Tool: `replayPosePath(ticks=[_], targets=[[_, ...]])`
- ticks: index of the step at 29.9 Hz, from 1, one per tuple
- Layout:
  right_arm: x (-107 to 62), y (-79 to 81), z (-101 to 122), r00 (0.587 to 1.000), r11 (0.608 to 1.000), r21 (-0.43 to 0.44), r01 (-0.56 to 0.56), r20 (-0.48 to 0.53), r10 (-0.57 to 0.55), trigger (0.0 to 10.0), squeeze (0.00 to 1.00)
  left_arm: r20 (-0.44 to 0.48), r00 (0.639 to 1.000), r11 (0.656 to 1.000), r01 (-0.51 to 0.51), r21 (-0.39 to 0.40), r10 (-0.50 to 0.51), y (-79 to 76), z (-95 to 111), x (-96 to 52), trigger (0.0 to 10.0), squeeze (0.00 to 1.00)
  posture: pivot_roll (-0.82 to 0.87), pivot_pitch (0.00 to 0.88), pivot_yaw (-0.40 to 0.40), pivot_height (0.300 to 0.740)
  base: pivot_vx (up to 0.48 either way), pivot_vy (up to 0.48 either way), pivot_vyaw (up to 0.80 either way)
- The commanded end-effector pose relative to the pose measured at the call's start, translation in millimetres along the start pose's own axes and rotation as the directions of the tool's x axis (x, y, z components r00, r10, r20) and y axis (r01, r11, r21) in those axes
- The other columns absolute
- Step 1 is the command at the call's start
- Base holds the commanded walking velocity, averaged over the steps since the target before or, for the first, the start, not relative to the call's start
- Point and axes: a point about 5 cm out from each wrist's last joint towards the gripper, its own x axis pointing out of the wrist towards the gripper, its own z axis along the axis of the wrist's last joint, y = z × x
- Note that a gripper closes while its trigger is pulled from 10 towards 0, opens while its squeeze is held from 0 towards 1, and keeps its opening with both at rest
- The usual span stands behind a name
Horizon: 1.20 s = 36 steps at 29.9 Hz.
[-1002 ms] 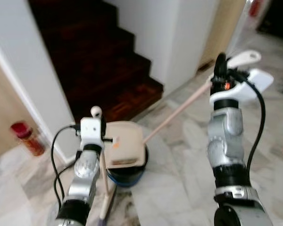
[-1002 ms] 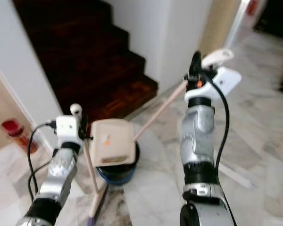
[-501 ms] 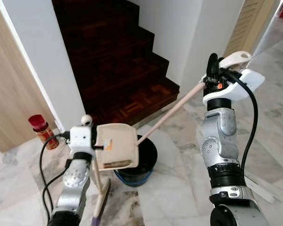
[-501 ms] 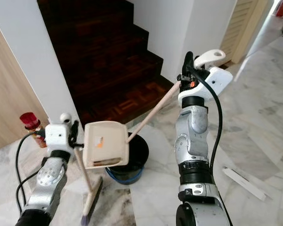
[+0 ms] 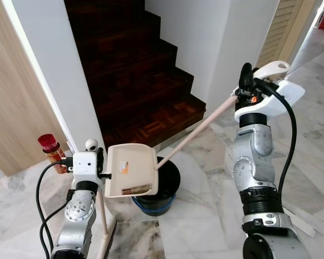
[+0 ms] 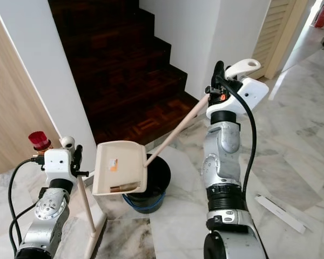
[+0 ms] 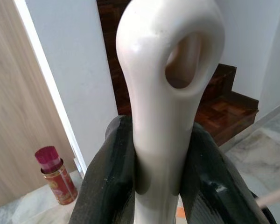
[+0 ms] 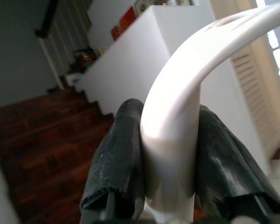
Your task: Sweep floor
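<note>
My right gripper (image 5: 247,81) is shut on the white grip of a long-handled dustpan (image 5: 130,170). Its beige pole (image 5: 197,128) slants down to the cream pan, which hangs tilted over a black bin with a blue handle (image 5: 166,183); a little brown debris lies at the pan's lower edge. My left gripper (image 5: 97,158) is shut on the broom handle (image 5: 102,216), whose cream looped top (image 7: 170,70) sits between the black fingers (image 7: 109,177). The broom pole runs down to the marble floor beside the bin.
A dark wooden staircase (image 5: 135,75) rises ahead between white walls. A red-capped can (image 5: 52,152) stands by the wooden panel at the left. A white strip (image 6: 279,213) lies on the marble floor at the right. A louvred door (image 5: 283,27) is at the far right.
The camera has swung and steadied, so the stairs and can shifted in view. The dustpan now sits further left, partly off the bin. Both grips are unchanged.
</note>
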Motion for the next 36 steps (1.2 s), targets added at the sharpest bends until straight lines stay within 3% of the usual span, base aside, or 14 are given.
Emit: replayPosePath(ticks=[1, 34, 36], targets=[[5.9, 1.3, 15.9, 0.996, 0.998, -0.055, -0.010, 0.085, 0.015, 10.0, 0.00, 0.043, 0.999, 1.000, 0.009, 0.019, -0.010, -2.0, 9.4, 2.8, 10.0, 0.00, 0.08, 0.000, -0.001, 0.740, 0.000, 0.000, 0.00], [5.8, 0.4, 18.7, 0.994, 0.996, -0.084, -0.001, 0.112, 0.011, 10.0, 0.00, 0.042, 0.999, 1.000, 0.012, 0.019, -0.013, -2.5, 9.2, 2.0, 10.0, 0.00, 0.08, 0.000, 0.000, 0.740, 0.000, 0.000, 0.00], [4.8, 18.2, 23.2, 0.985, 0.993, -0.112, -0.032, 0.163, 0.051, 10.0, 0.00, 0.054, 0.998, 0.999, 0.033, 0.027, -0.034, -9.7, 10.4, 0.0, 10.0, 0.00, 0.09, 0.000, -0.008, 0.740, 0.322, 0.000, -0.80]])
